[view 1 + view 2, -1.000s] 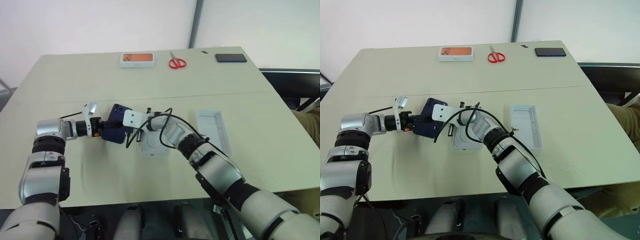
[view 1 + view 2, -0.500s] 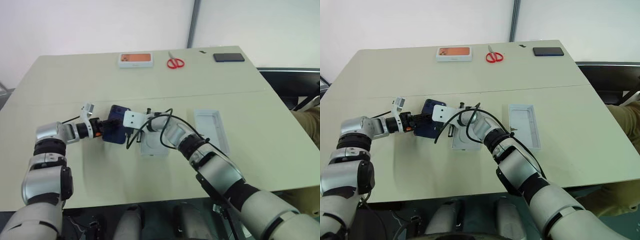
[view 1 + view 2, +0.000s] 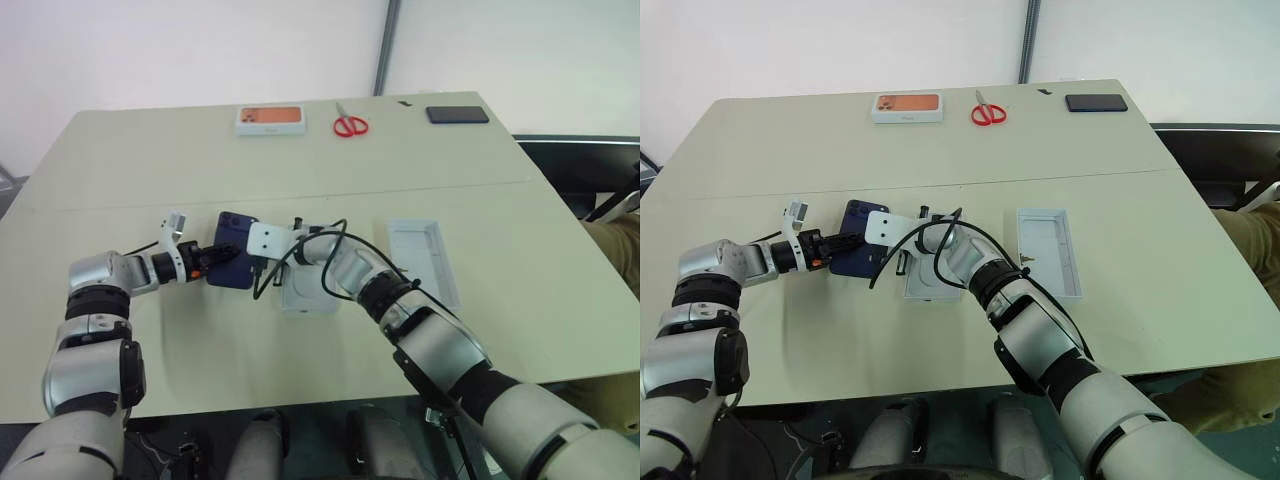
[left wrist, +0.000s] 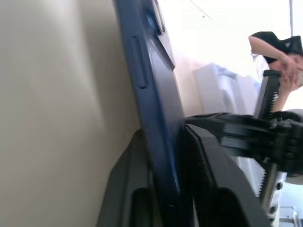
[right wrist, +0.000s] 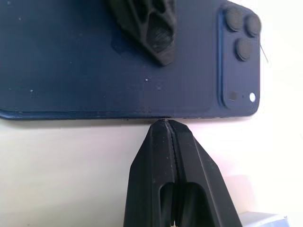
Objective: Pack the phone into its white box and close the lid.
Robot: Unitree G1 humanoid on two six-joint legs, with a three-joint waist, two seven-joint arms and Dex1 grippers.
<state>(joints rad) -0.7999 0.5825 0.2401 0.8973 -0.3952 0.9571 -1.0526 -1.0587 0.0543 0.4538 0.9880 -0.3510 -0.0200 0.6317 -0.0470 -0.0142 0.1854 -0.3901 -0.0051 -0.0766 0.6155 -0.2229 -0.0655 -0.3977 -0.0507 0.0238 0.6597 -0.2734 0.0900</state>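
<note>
My left gripper (image 3: 840, 246) pinches the phone (image 3: 856, 251) at its nine o'clock edge; my right gripper (image 5: 165, 124), closed empty, touches its three o'clock edge.

Phone (image 3: 856, 253) left of table (image 3: 1140, 300) centre, left gripper (image 3: 845, 246) at its left side, fingers above and below it; right gripper (image 3: 878, 258) tips at phone's right edge; white box (image 3: 928, 282) just right of phone, under right arm; lid (image 3: 1049, 253) right of white box, well apart from it; along far edge, left to right: orange-topped box (image 3: 908, 107), scissors (image 3: 989, 110), black slab (image 3: 1096, 103), each apart from next.
</note>
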